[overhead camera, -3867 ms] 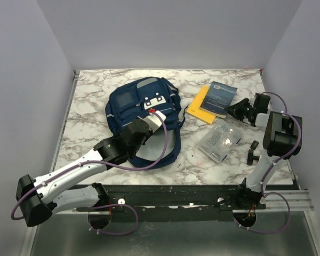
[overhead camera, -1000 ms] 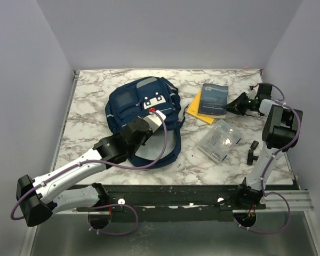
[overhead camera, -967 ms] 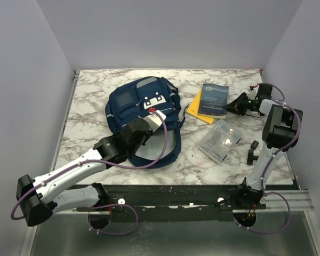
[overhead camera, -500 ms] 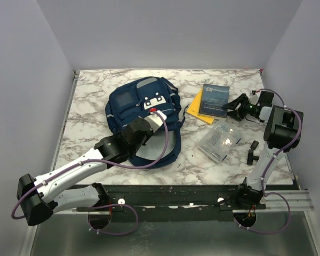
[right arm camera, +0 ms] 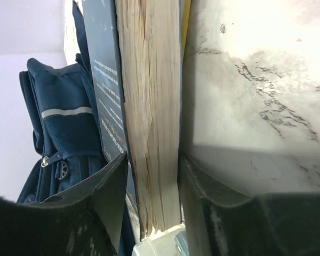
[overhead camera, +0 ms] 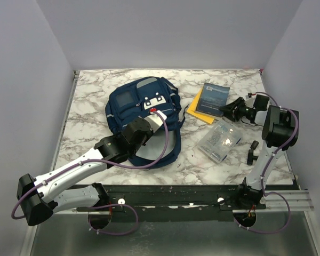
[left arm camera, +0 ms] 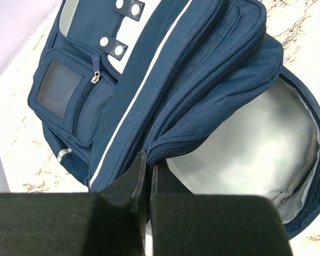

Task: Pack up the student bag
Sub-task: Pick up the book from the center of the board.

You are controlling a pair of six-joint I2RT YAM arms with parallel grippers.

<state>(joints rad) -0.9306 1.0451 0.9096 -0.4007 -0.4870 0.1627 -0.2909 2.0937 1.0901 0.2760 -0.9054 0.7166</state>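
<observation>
The student bag (overhead camera: 144, 101) lies at mid table, navy with pale stripes, and its main compartment gapes open to show a grey lining (left arm camera: 245, 144). My left gripper (overhead camera: 156, 118) is shut on the bag's zipped rim (left arm camera: 146, 160) at the mouth of that opening. A blue book (overhead camera: 216, 98) rests on a yellow book (overhead camera: 198, 106) to the bag's right. My right gripper (overhead camera: 232, 109) is at the blue book's right edge. Its fingers are closing on the cover and the underside of the page block (right arm camera: 149, 80). The bag (right arm camera: 58, 138) shows behind.
A clear plastic box (overhead camera: 220, 140) with small items lies in front of the books. A small black object (overhead camera: 252, 152) stands near the right arm's base. Marble tabletop (overhead camera: 90, 96) shows to the bag's left, with walls on three sides.
The right gripper drew back from the far right edge, opened, moved left to the blue book's edge and is closing round it. The left arm and the bag have not moved.
</observation>
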